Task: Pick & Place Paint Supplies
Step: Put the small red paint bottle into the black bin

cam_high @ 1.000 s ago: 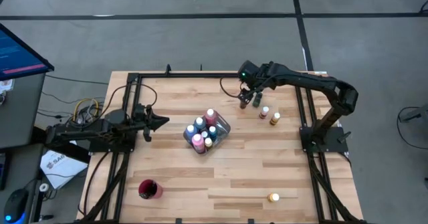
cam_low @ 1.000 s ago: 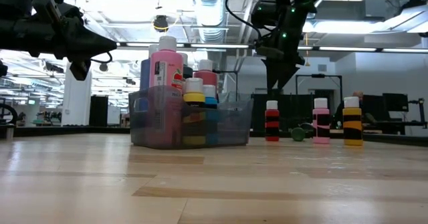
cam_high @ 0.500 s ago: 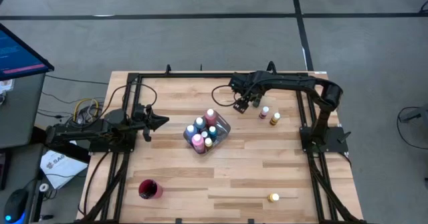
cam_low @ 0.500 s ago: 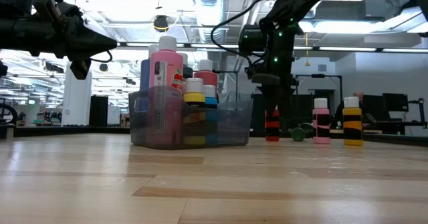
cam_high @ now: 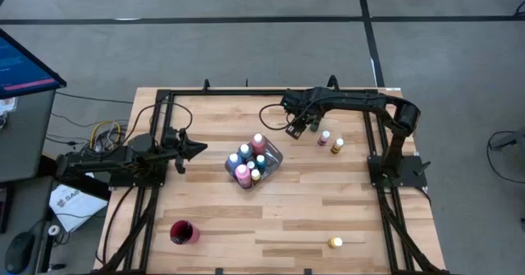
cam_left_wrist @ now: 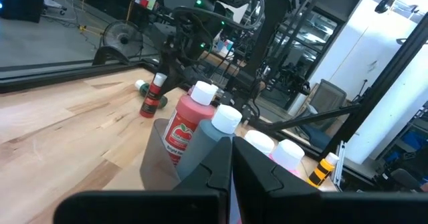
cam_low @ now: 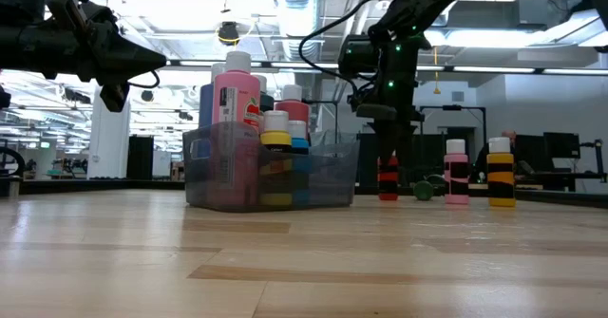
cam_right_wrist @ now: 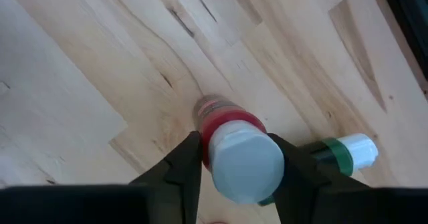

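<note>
Upper centre of the counter (cam_high: 328,201): right hand (cam_right_wrist: 231,158) clamped on the red bottle (cam_right_wrist: 231,144). Next, probably lift into the bin (cam_high: 271,162). Left hand (cam_high: 195,149) waited, fingers together.

a red paint bottle (cam_right_wrist: 231,140) with a pale cap stands upright beside a toppled green bottle (cam_right_wrist: 341,152).

The right claw (cam_right_wrist: 234,158) came down — its fingers now pinch the red bottle (cam_right_wrist: 235,144)
</note>
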Controlling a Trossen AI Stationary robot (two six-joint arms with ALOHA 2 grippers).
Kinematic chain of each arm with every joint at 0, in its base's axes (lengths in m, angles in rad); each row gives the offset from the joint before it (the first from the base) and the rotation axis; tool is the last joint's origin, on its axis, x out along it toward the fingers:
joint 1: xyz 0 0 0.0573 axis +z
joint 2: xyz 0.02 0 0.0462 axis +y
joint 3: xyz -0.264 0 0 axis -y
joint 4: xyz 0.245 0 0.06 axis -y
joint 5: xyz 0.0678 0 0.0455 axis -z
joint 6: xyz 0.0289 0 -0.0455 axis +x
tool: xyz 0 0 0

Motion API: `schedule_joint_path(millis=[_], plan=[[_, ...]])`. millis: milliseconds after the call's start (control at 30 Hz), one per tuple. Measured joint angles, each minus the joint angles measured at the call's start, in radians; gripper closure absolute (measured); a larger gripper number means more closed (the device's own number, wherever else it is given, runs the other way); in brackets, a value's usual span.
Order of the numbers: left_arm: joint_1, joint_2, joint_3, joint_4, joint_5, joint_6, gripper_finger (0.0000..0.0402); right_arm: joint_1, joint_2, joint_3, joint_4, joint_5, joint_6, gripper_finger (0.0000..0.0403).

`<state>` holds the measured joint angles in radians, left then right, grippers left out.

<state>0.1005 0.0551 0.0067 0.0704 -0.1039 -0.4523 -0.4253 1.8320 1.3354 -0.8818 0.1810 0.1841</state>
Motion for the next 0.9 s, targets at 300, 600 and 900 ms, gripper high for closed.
schedule_joint_path(millis=[300,600,900], plan=[[0.000,0.000,0.000,0.004,0.000,0.000,0.0398,0.078,-0.087,0.056,-0.030,0.000,0.019,0.0274],[0.000,0.000,0.000,0.006,0.000,0.000,0.0398,0.287,-0.171,0.159,-0.028,-0.001,0.119,0.0274],[0.000,0.000,0.000,0.008,0.000,0.000,0.0398,0.419,-0.105,0.213,-0.018,0.000,0.180,0.0274]])
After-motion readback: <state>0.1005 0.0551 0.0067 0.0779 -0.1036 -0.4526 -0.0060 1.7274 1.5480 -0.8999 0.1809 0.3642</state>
